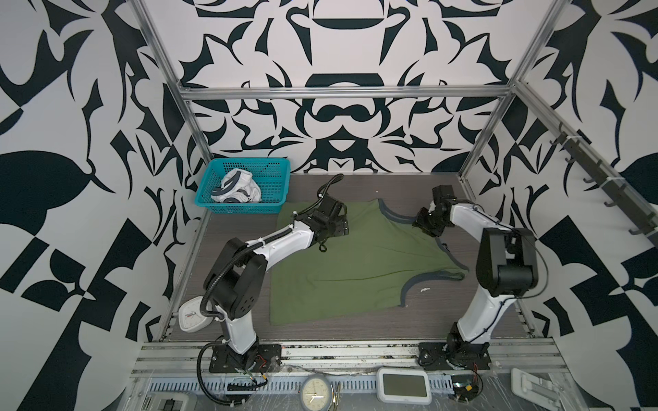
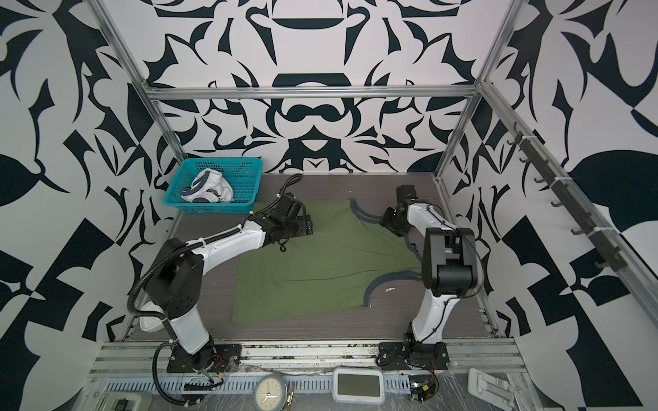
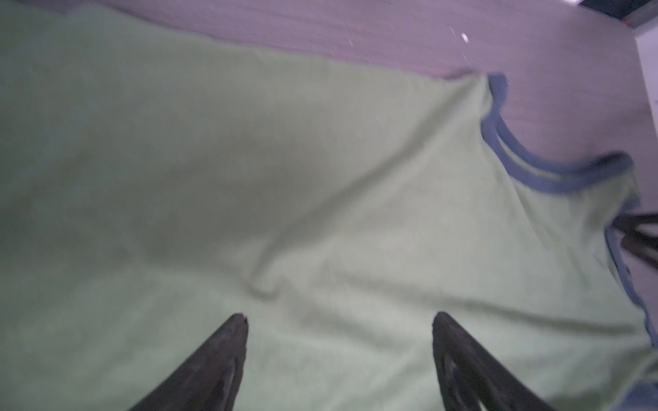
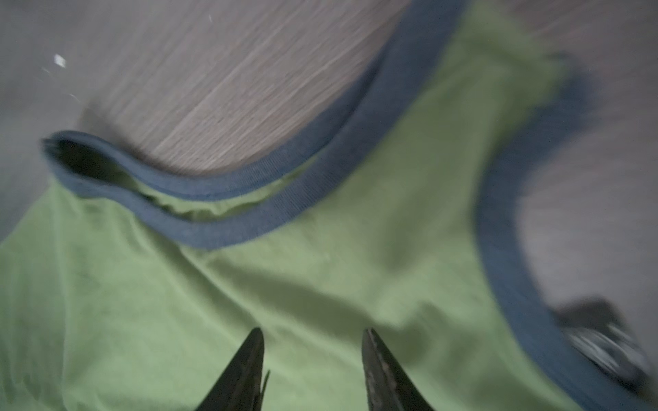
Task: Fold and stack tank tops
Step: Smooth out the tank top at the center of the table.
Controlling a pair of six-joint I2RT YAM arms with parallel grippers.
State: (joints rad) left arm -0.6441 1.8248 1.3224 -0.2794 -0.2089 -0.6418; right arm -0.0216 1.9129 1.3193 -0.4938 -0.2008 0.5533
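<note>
An olive green tank top [image 1: 356, 270] [image 2: 320, 277] with grey-blue trim lies spread on the table, its straps toward the right. The white tank top [image 1: 236, 190] [image 2: 208, 190] lies crumpled in the teal basket [image 1: 249, 162] [image 2: 220, 162]. My left gripper [image 1: 341, 224] [image 2: 308, 226] [image 3: 340, 316] hovers over the green top's far left part, open wide with only cloth [image 3: 320, 213] beneath it. My right gripper [image 1: 422, 222] [image 2: 388, 220] [image 4: 313, 331] is over the far strap, beside the trimmed neckline [image 4: 285, 199]. It is open, with nothing between its fingers.
The basket stands at the table's far left corner, close behind my left arm. A white square clock [image 1: 192, 315] lies at the near left corner. A small white scrap [image 1: 424, 290] lies beside the near strap. A round clock [image 1: 315, 393] and a white device [image 1: 404, 386] sit on the front rail.
</note>
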